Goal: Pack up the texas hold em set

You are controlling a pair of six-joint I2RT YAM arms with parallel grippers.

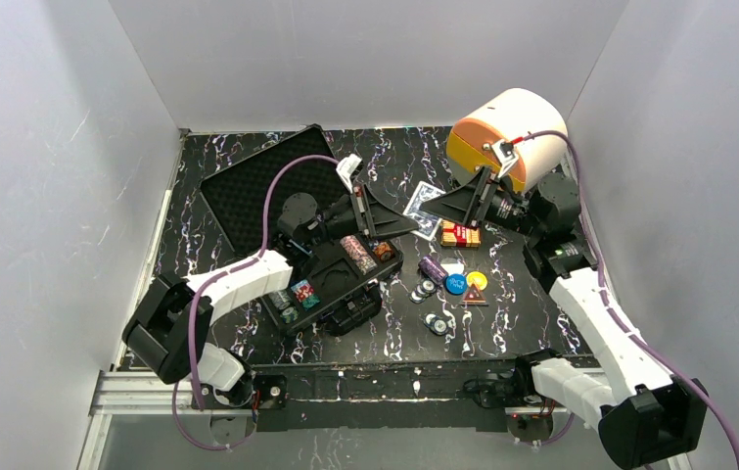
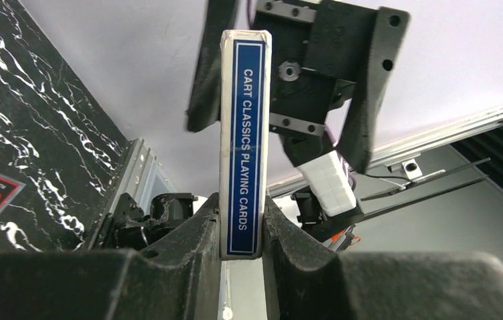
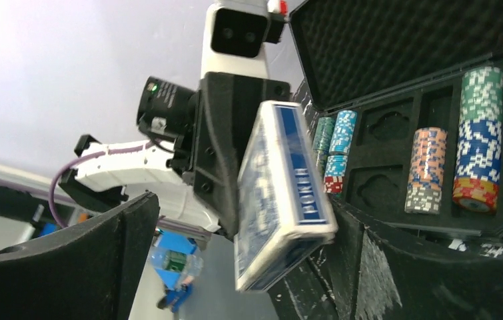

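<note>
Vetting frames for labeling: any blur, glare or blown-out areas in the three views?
Top view: even light, no hard shadows, the drum the brightest spot, loose chips small and soft. Left wrist: card box sharp, print readable; left pincer near the lens dark and soft. Right wrist: card box slightly soft, racked chips crisp, wall bright.

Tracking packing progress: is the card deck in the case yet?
Out: the left hand grips the card deck in the air, outside the case.
</note>
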